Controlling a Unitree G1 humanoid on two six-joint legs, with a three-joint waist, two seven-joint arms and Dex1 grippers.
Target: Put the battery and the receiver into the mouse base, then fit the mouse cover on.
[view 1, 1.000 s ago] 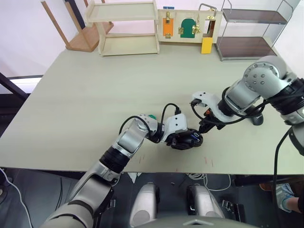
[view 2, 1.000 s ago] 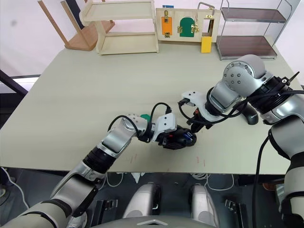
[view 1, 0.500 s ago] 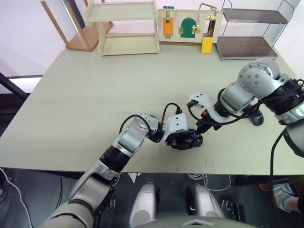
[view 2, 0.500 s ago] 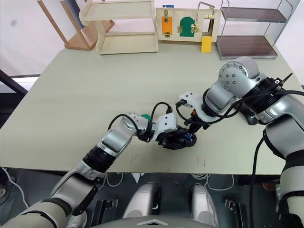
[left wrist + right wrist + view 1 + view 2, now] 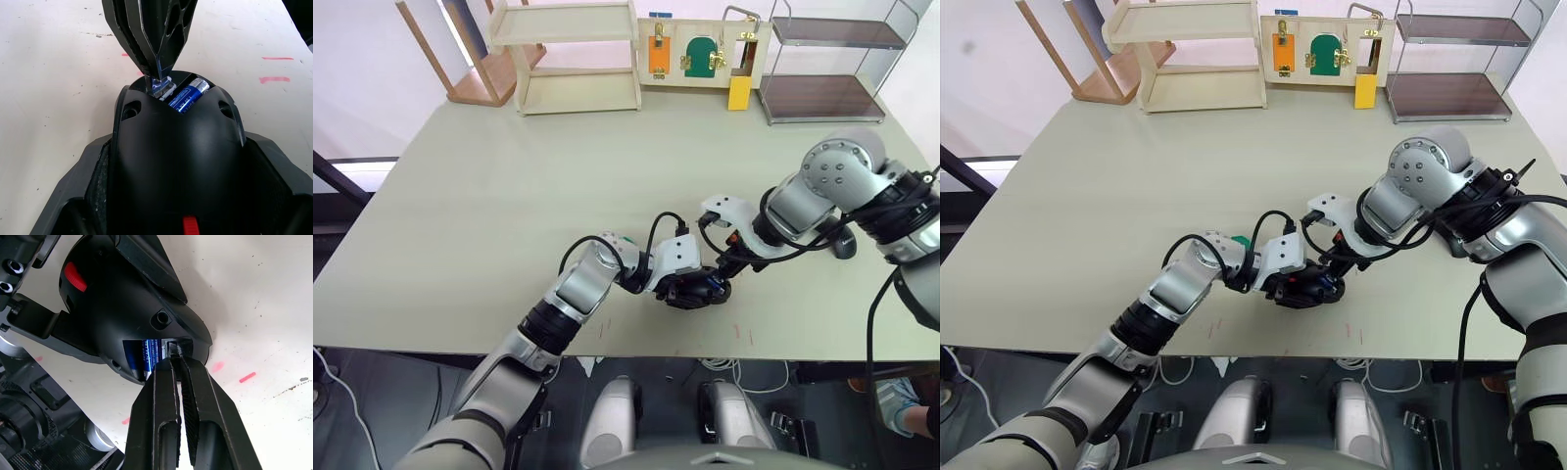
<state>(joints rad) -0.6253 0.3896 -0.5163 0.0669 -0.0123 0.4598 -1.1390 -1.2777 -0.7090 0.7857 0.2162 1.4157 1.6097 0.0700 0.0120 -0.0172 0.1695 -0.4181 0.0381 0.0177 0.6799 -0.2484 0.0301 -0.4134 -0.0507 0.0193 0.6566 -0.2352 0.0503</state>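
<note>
The black mouse base (image 5: 176, 161) with its red part (image 5: 190, 226) sits near the table's front edge, and my left gripper (image 5: 693, 290) is shut on its sides. The blue battery (image 5: 189, 95) lies in the open compartment. My right gripper (image 5: 177, 363) is shut on the tiny receiver (image 5: 174, 347), which its tips hold at the compartment's edge right beside the battery. The mouse cover (image 5: 843, 247), a dark curved shell, rests on the table to the right, partly hidden behind my right arm.
A bit of a green tray (image 5: 626, 241) shows behind my left wrist. At the table's far edge stand a wooden shelf (image 5: 573, 59), a latch board (image 5: 700, 54) and a wire rack (image 5: 832, 69). Red marks (image 5: 742, 333) lie near the front edge.
My right arm has shifted a little and brought the fingertips with the receiver closer onto the base's compartment. The left arm and the base have stayed put.
</note>
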